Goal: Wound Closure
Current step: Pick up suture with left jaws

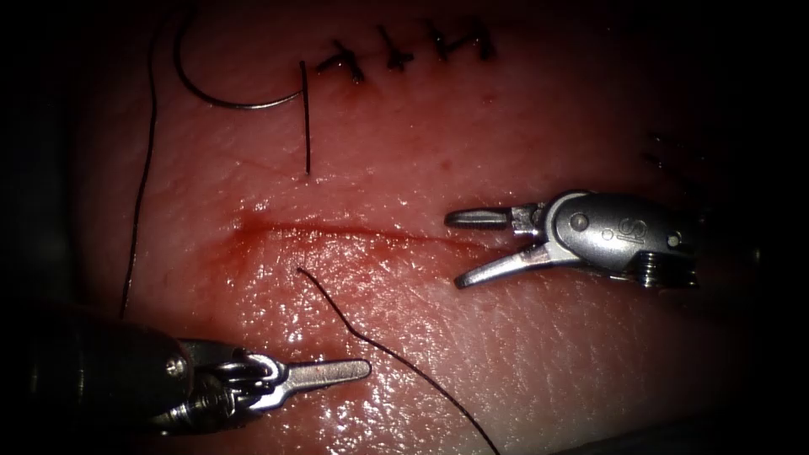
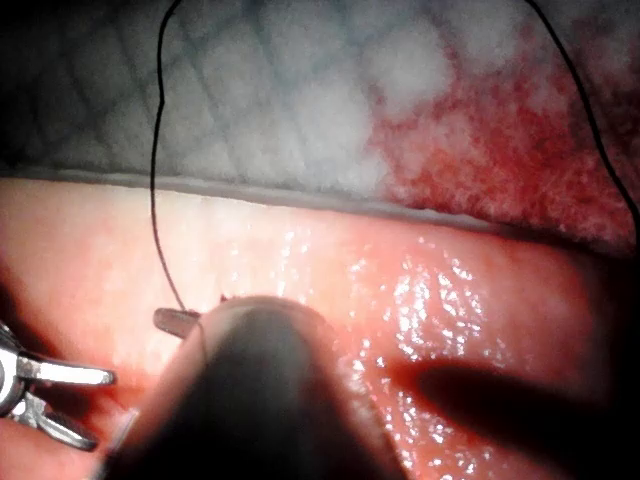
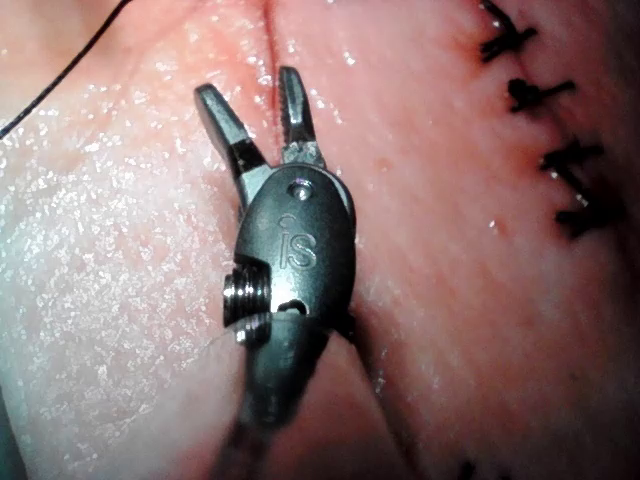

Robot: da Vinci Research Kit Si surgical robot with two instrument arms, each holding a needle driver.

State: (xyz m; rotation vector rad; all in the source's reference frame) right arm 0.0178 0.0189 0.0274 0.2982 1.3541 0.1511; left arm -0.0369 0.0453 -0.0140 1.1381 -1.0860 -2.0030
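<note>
**A:** Your right tool (image 1: pixel 462 249) sits with its jaws spread wide at the right end of the cut (image 1: pixel 337 232), one jaw on each side of it, and it holds nothing. Your left tool (image 1: pixel 358 369) is down at the near edge, jaws together as far as I can see, and I see nothing between them.

**B:** So where is the needle?

**A:** The needle (image 1: pixel 219 84) lies loose on the tissue (image 1: pixel 548 354), far side of the cut and well to the left, beside the earlier stitches (image 1: pixel 404 50). It rests on top, not in the tissue. A straight dark piece (image 1: pixel 305 118) stands just beside its tip; I can't tell whether that is thread or part of the needle.

**B:** What could go wrong for you here?

**A:** The thread (image 1: pixel 139 185) runs down the left side toward your left tool, and another strand (image 1: pixel 371 341) comes up out of the near edge of the cut and trails off past that tool. In the left wrist view the thread (image 2: pixel 155 200) comes down right to that tool's tip (image 2: pixel 178 320). Move that tool carelessly and you could snag a strand and drag the needle, or pull the thread out of the cut.

**B:** And the right side?

**A:** Those open jaws sit very close to the wet, red surface; closing there could pinch the tissue edge instead of thread.
</note>
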